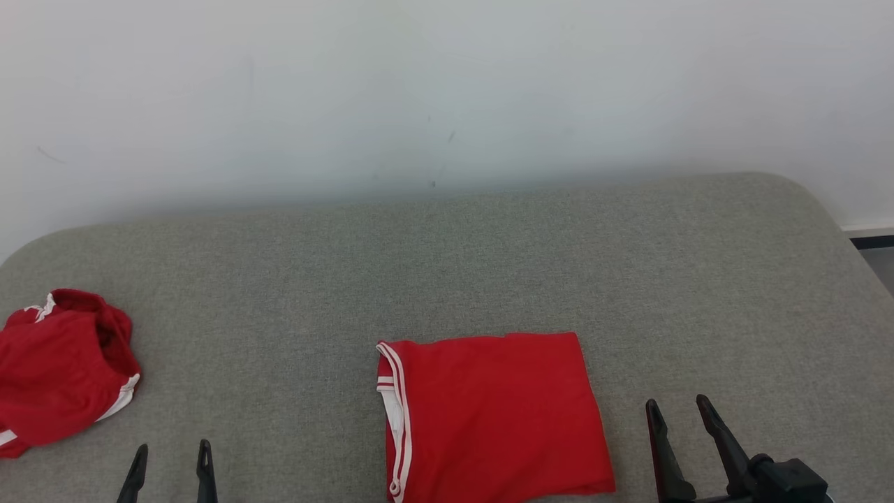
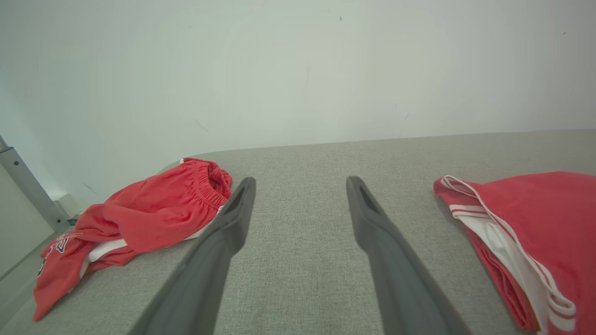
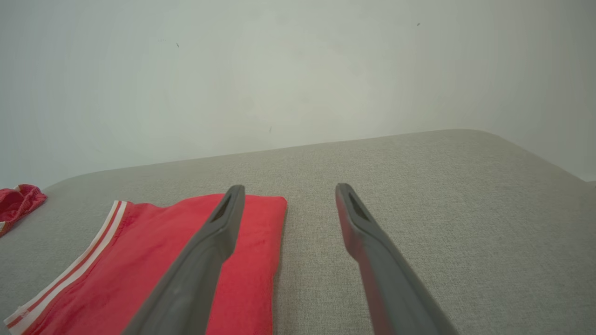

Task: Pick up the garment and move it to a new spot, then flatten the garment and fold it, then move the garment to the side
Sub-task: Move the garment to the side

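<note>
Nearest you: left gripper, right gripper, both spread wide, empty. Between them, folded red garment: likely light, limp, unfolds easily. Pinch all layers at edge.

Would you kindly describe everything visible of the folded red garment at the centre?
The folded red garment is a neat, flat rectangle of soft-looking fabric, with white stripes and a white lining showing along its left edge. It lies smooth on the grey padded surface, with nothing else touching it.
</note>
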